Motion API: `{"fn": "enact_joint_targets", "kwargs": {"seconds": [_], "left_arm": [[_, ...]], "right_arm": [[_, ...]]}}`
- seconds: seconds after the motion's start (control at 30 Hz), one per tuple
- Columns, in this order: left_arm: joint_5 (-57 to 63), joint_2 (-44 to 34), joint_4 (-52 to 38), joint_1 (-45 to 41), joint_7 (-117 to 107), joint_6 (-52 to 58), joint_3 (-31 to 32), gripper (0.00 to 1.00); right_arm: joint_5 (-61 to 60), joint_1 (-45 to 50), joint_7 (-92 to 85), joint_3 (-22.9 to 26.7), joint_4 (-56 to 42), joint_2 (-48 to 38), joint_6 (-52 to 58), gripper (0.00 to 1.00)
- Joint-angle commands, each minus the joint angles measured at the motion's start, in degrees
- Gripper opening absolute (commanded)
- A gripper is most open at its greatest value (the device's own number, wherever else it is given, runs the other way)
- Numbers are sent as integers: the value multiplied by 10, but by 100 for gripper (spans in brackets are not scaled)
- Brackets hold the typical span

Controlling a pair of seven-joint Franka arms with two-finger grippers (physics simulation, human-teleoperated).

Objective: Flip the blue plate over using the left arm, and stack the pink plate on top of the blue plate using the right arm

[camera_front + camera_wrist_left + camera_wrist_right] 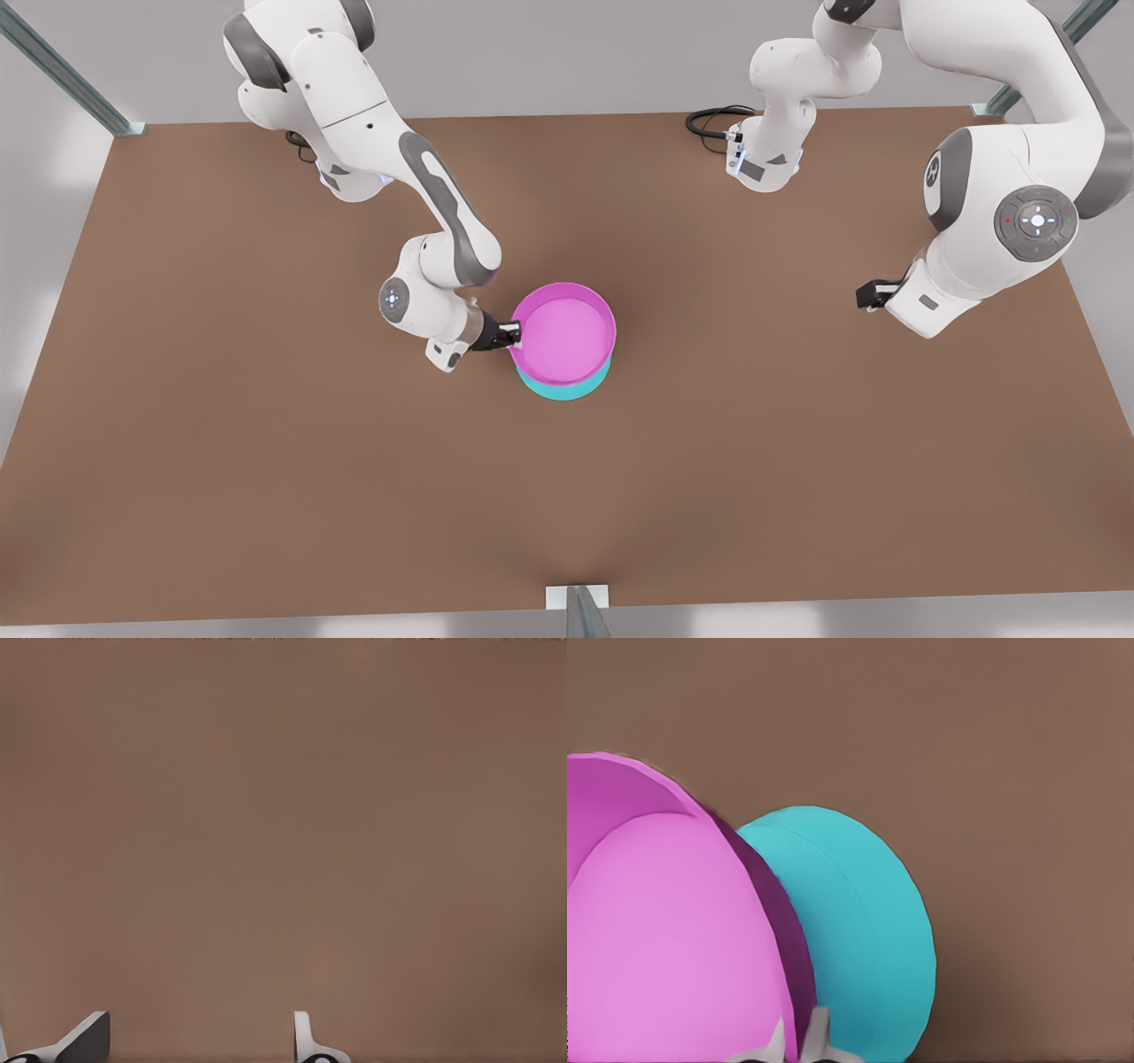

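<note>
Two plates are seen mid-tabletop (266, 496): the pink plate (563, 335) is held above the blue plate (563, 386), whose flat base faces up beneath it. The right pincer (514, 335), on the front view's left, pinches the pink plate's rim between its fingers (818, 1032). The left pincer (868, 295) hangs spread and empty above bare tabletop, well apart; no writing is readable.

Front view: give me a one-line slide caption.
Right gripper holds the pink plate by its rim over the blue plate; left gripper waits apart.
</note>
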State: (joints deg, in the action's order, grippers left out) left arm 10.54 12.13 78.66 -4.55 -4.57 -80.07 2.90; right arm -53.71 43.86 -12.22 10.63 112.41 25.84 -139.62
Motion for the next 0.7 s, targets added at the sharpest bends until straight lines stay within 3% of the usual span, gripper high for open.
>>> {"fn": "enact_joint_targets", "kwargs": {"seconds": [0.0,0.03,0.1,0.17,0.23,0.3,0.33,0.37,0.4,0.43,0.53,0.67], "left_arm": [[0,0,0,1,0,0,0,100],[0,3,-1,1,0,0,0,100],[0,3,-1,1,0,-1,0,100],[0,3,-1,1,0,-4,0,100],[1,3,-1,1,-1,-3,0,100],[-1,2,-1,0,-2,-3,0,100],[-2,3,-2,0,-1,-3,0,100],[-2,3,-2,0,-1,-3,0,100],[-3,3,-2,0,-1,-3,0,100],[-7,3,-3,0,0,-3,1,100],[-10,5,-5,0,1,-11,2,100],[-10,9,-13,0,6,-11,3,100]], "right_arm": [[0,0,0,0,0,0,0,68],[0,0,0,1,0,0,0,81],[0,0,-3,0,0,0,-1,82],[1,-4,-5,1,0,-15,1,100],[8,-33,-4,18,10,-88,51,100],[59,-38,-3,94,-7,-123,130,100],[233,-103,-2,98,-66,-138,207,100],[376,-169,1,65,-119,-138,258,100],[520,-256,1,-2,-154,-140,277,100],[556,-365,-5,-75,-157,-160,291,100],[552,-397,43,-66,-167,-219,376,100],[550,-403,48,-40,-234,-176,389,100]]}}
